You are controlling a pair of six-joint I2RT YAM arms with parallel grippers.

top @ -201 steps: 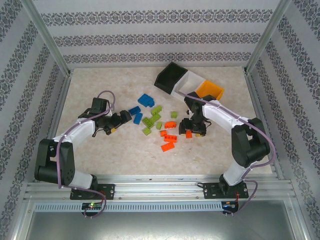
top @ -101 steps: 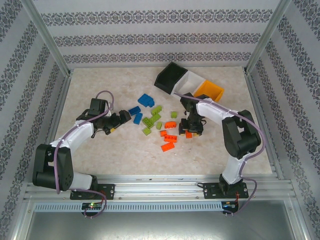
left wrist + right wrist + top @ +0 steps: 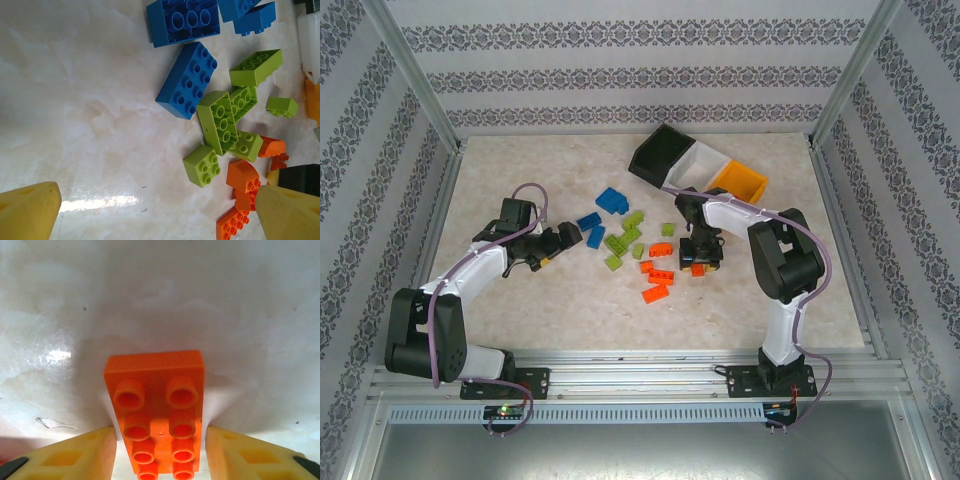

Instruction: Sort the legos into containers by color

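Right wrist view: your right gripper [image 3: 161, 462] is down close to the table [image 3: 160, 290], with one orange lego [image 3: 155, 400] between its yellow fingers [image 3: 75, 457]. The jaws are partly open. You can see a thin gap on each side of the lego, so it is not squeezed.

In the top view, this lego lies at the right edge of the pile of legos [image 3: 630, 243], near the three containers [image 3: 700, 165]. Your left gripper [image 3: 580, 235] is open wide and holds nothing. It is just beside a blue lego [image 3: 588, 221].
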